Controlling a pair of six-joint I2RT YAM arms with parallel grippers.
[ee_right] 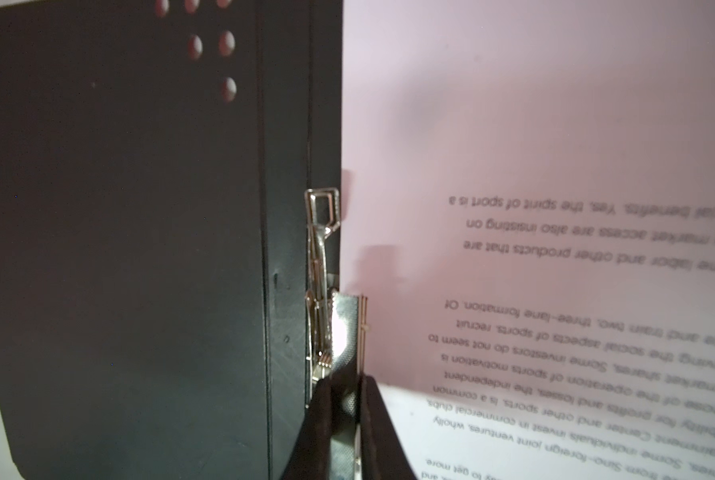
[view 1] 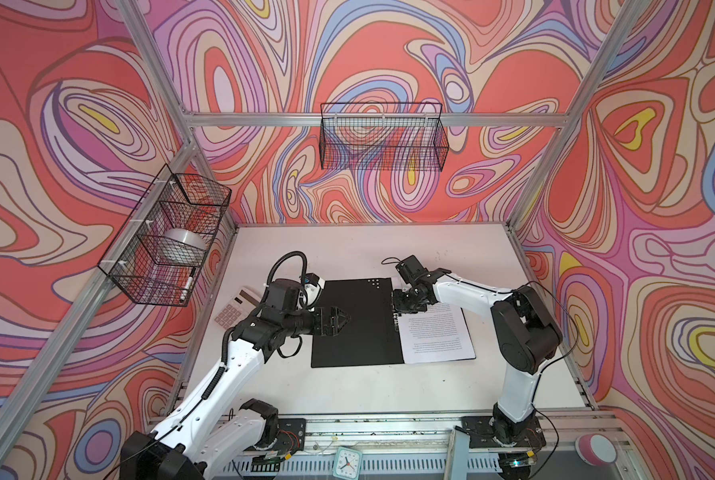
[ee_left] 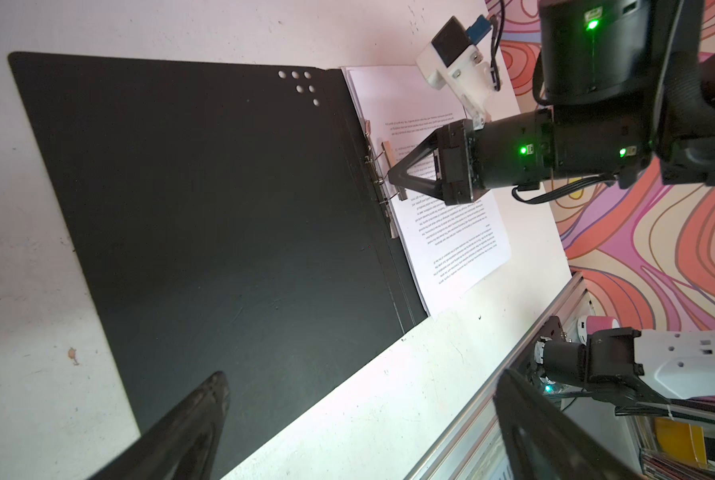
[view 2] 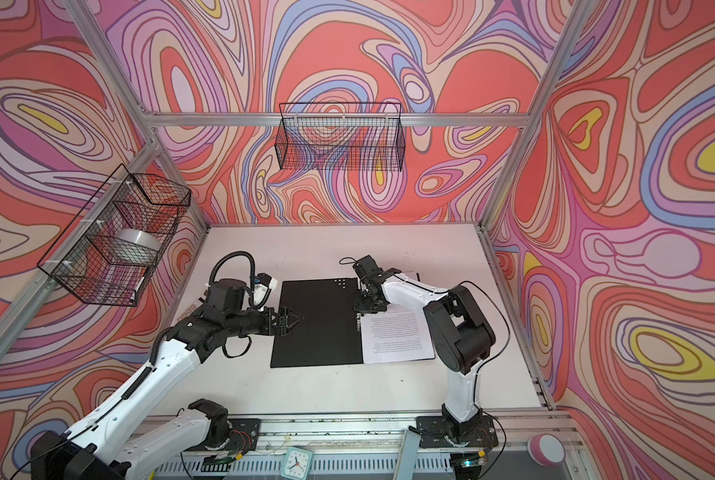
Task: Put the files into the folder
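Note:
The folder (view 1: 356, 328) (view 2: 318, 332) lies open on the table, black inside up, with pale dots at a far corner. The files (view 1: 434, 336) (view 2: 397, 336) (ee_left: 451, 232) (ee_right: 555, 145), white sheets of printed text, lie on its right half against the spine. My right gripper (view 1: 397, 309) (view 2: 358, 309) (ee_left: 393, 183) (ee_right: 349, 386) is at the spine, shut on the raised metal lever (ee_right: 341, 328) of the spine clip (ee_right: 320, 249). My left gripper (view 1: 343, 321) (view 2: 297, 321) (ee_left: 362, 382) hovers open over the folder's left flap (ee_left: 223, 208), holding nothing.
A beige calculator (view 1: 235, 307) lies left of the folder, partly under the left arm. A wire basket (view 1: 169, 237) with a tape roll and a marker hangs on the left wall, another (view 1: 383, 137) on the back rail. A small clock (view 1: 347, 461) sits on the front rail.

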